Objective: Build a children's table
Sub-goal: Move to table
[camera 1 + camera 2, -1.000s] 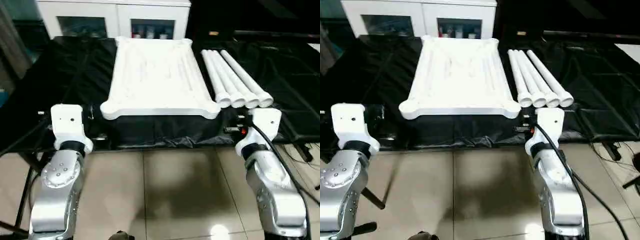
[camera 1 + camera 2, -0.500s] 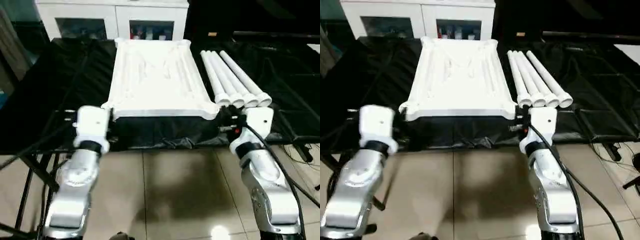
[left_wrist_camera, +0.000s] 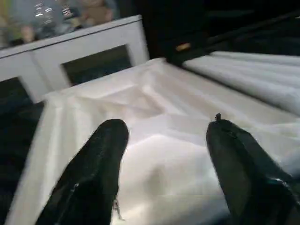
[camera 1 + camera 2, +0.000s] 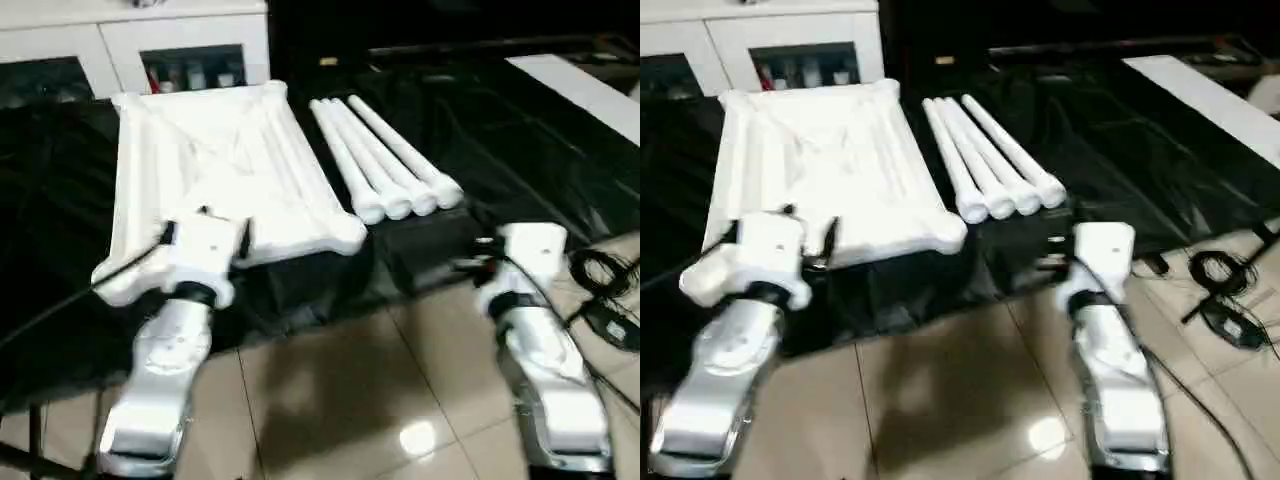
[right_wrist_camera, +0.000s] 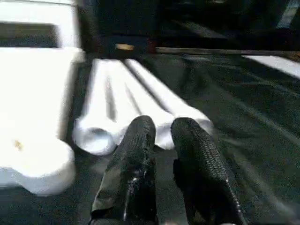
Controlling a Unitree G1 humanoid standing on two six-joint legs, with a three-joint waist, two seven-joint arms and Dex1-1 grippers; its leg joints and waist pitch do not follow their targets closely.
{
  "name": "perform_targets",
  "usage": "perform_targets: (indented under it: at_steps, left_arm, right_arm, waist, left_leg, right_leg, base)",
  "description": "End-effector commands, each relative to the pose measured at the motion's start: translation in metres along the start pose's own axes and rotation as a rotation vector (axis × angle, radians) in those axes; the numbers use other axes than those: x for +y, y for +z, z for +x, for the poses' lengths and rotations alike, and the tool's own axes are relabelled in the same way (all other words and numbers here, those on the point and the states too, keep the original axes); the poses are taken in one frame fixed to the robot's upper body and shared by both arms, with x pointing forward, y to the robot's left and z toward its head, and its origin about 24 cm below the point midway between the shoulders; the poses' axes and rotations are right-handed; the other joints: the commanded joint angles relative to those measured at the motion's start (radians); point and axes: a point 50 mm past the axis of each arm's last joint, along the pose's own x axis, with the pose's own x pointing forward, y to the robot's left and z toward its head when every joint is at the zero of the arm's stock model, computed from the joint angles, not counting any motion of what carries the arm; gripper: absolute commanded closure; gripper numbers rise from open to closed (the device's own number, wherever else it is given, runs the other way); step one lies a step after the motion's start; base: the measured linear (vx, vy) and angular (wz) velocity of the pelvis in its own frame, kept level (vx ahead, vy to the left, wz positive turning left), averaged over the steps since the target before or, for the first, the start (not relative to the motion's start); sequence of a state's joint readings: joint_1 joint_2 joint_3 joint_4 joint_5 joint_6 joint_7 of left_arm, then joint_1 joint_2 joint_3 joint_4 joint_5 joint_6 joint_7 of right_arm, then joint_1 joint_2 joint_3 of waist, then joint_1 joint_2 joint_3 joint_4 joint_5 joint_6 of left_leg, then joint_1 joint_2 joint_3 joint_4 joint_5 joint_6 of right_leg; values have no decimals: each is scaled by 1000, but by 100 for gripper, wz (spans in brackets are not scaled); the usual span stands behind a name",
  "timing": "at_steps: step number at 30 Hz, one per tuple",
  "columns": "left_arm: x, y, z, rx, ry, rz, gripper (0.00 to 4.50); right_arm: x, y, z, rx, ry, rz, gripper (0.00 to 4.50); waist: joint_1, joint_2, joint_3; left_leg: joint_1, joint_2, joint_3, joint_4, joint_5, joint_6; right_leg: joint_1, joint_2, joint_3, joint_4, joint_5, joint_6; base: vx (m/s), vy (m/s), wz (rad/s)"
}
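Note:
The white tabletop (image 4: 205,165) lies ribbed side up on the black cloth, its corner sockets showing. Several white tubular legs (image 4: 385,160) lie side by side just to its right. My left gripper (image 4: 205,226) is at the tabletop's near edge. In the left wrist view it (image 3: 166,136) stands open over the ribbed surface, with nothing between the fingers (image 3: 93,173). My right gripper (image 5: 164,124) is shut and empty, a little short of the legs' near ends (image 5: 126,122). Its wrist (image 4: 530,245) sits at the table's near right edge.
A white glass-door cabinet (image 4: 150,50) stands behind the black-draped table (image 4: 500,130). A white slab (image 4: 590,90) lies at the far right. Cables (image 4: 605,305) trail on the tiled floor (image 4: 330,400) on the right.
My left gripper has moved forward to the tabletop's near edge and opened. The camera has swung, shifting the whole scene left. The right gripper stays shut.

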State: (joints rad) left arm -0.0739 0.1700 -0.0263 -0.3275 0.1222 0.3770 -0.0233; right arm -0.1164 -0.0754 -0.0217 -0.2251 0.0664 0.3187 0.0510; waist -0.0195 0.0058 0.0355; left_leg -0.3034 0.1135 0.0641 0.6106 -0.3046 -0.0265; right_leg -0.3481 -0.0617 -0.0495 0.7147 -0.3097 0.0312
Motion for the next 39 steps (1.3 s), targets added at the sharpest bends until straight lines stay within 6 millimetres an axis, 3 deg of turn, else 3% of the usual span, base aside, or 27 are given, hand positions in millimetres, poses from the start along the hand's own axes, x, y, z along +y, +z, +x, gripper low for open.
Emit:
perform_targets:
  at_steps: [1,2,3,4,5,7,9,11,12,13,14,17,18,19,20,21,22,23,24,25,29,31,32,33,34,37,39]
  left_arm:
    - [-8,6,1,-23,-27,-19,101]
    - [-9,6,1,-21,-27,-21,82]
    - [-9,6,2,-20,-26,-21,82]
    - [-9,6,2,-20,-26,-21,79]
    - [-10,6,2,-21,-26,-22,76]
    - [-10,6,3,-20,-24,-28,67]
    - [-10,6,3,-19,-21,-33,43]
    - [-9,5,4,-10,-10,-45,38]
    - [-8,5,4,-7,-7,-49,36]
    - [-8,4,4,-3,0,-53,10]
    - [-7,5,5,-8,11,-65,10]
    - [-3,5,7,-4,41,-102,10]
    - [-2,6,9,-4,47,-89,10]
    - [-2,6,9,-4,47,-89,10]
    - [-2,6,9,0,55,-91,10]
    - [-2,7,10,-1,64,-97,10]
    - [-2,7,10,-3,63,-102,10]
    - [-2,7,10,-3,63,-102,10]
    - [-4,8,11,-3,62,-113,10]
    - [-4,8,11,-3,62,-113,10]
    - [-6,8,11,-3,61,-117,10]
    - [-6,9,11,-4,56,-121,10]
    - [-6,9,11,-4,56,-120,10]
    - [-6,9,10,-3,60,-129,10]
    - [-5,9,10,0,64,-147,10]
    - [-2,8,10,6,85,-148,10]
    - [-1,8,11,4,79,-132,10]
  right_arm:
    - [-13,-2,-4,11,-46,-22,368]
    - [-13,-1,-4,8,-46,-25,368]
    - [-13,-1,-4,6,-45,-26,368]
    - [-13,-1,-4,6,-45,-26,368]
    - [-13,-1,-3,7,-49,-30,368]
    - [-14,0,-3,11,-53,-40,368]
    - [-13,2,-2,2,-40,-32,368]
    - [-11,5,-1,-8,-32,-28,368]
    - [-9,6,0,-12,-23,-19,368]
    - [-9,7,0,-22,-18,-19,368]
    - [-8,8,0,-33,-7,-29,368]
    - [-6,8,1,-37,-8,-98,368]
    - [-5,9,3,-44,-3,-121,368]
    - [-5,9,3,-44,-3,-121,368]
    - [-4,9,3,-46,4,-121,368]
    - [-3,10,4,-46,9,-124,368]
    - [-3,10,5,-46,13,-129,368]
    - [-3,10,5,-46,13,-129,368]
    - [-2,11,6,-46,18,-138,368]
    - [-2,11,6,-46,18,-138,368]
    - [-5,9,8,-33,1,-124,368]
    - [-7,8,10,-10,6,-68,368]
    - [-7,8,10,-6,11,-74,368]
    - [-8,8,10,-1,14,-92,368]
    - [-8,7,10,4,15,-83,368]
    - [-7,7,10,6,17,-66,368]
    - [-4,8,9,-13,36,-87,368]
  waist:
    - [-38,13,-56]
    - [-39,4,-57]
    - [-24,-26,-49]
    - [14,-103,-69]
    - [35,-67,-45]
    - [40,-57,-37]
    - [37,-35,-7]
    - [30,33,-8]
    - [-22,84,1]
    - [-23,71,-42]
    - [-20,69,-43]
    - [5,48,-43]
    - [22,-5,-53]
    - [21,-50,-55]
    - [41,-41,-58]
    - [44,-38,-47]
    - [43,-13,-43]
    - [35,-5,-41]
    - [27,39,-39]
    - [0,52,-25]
    - [0,52,-22]
    - [19,18,-28]
    - [30,11,-14]
    - [76,-51,-33]
    - [85,-54,-7]
    - [102,-41,-15]
    - [89,-32,-17]
  left_leg:
    - [160,181,-147,-73,558,564]
    - [145,154,-133,-80,509,534]
    - [112,21,-58,-43,328,392]
    - [-35,-100,31,41,30,288]
    - [-76,-79,17,138,-54,204]
    - [-134,-46,0,174,40,75]
    - [-120,-3,-1,129,134,36]
    - [-86,49,-6,-17,147,66]
    - [-14,110,-102,-112,-231,55]
    - [69,159,-162,-100,-287,169]
    - [75,160,-162,-85,-221,225]
    - [23,112,-82,-28,659,276]
    - [2,36,-23,23,845,173]
    - [-42,5,2,23,645,156]
    - [-100,0,-2,31,327,140]
    - [-112,17,-17,-20,269,121]
    - [-104,21,-39,-38,275,108]
    - [-104,24,-60,-37,248,107]
    - [-69,87,-142,-69,93,100]
    - [-52,115,-227,-113,-47,121]
    - [-21,57,-324,-142,-208,148]
    - [-24,34,-233,-119,-183,148]
    - [-69,-10,-187,-79,-184,139]
    - [-122,-76,-22,142,-124,122]
    - [-140,-51,15,158,-33,87]
    - [-110,4,10,46,5,92]
    - [-81,48,-9,-19,39,136]
  right_leg:
    - [-147,-42,11,25,-71,78]
    - [-142,-50,24,10,-16,61]
    - [-92,-54,51,-97,138,-20]
    - [110,-74,161,-166,48,-43]
    - [143,-174,238,-197,12,-193]
    - [173,-156,195,-174,128,-301]
    - [122,-148,116,-230,-19,-376]
    - [123,-66,30,-238,-271,-303]
    - [43,53,-31,-69,-233,-160]
    - [-17,37,-12,14,-149,-69]
    - [-44,27,-5,26,-103,-28]
    - [-80,-2,12,-4,193,81]
    - [-71,-54,66,-126,521,34]
    - [-33,-84,99,-152,577,48]
    - [39,-166,139,-122,846,-26]
    - [54,-151,37,-105,907,-87]
    - [52,-125,-9,-124,795,-118]
    - [46,-101,-22,-138,635,-137]
    - [29,-58,-40,-115,248,-205]
    - [1,-19,-34,-71,-6,-191]
    - [-53,17,20,-5,-135,-203]
    - [-20,-16,67,-106,-48,-339]
    - [3,-49,89,-170,-71,-419]
    - [65,-94,122,-244,-136,-485]
    - [52,-101,126,-225,-144,-385]
    - [78,-121,159,-208,-202,-12]
    - [56,-60,104,-201,-102,66]
  base:
    - [231,-68,-21]
    - [177,-72,-34]
    - [102,-61,-12]
    - [102,-61,-12]
    - [124,-2,15]
    - [222,24,1]
    - [177,30,-10]
    - [165,82,-6]
    - [183,126,-3]
    - [183,126,-3]
    - [209,83,7]
    - [148,57,6]
    - [74,-13,10]
    - [74,-13,10]
    - [0,0,0]
    - [32,-54,7]
    - [32,-54,7]
    - [6,-74,45]
    - [-16,-81,69]
    - [-16,-81,69]
    - [-52,-152,76]
    - [-80,-269,60]
    - [-69,-293,30]
    - [-40,-251,4]
    - [-40,-251,4]
    - [-61,-206,3]
    - [-72,-132,5]
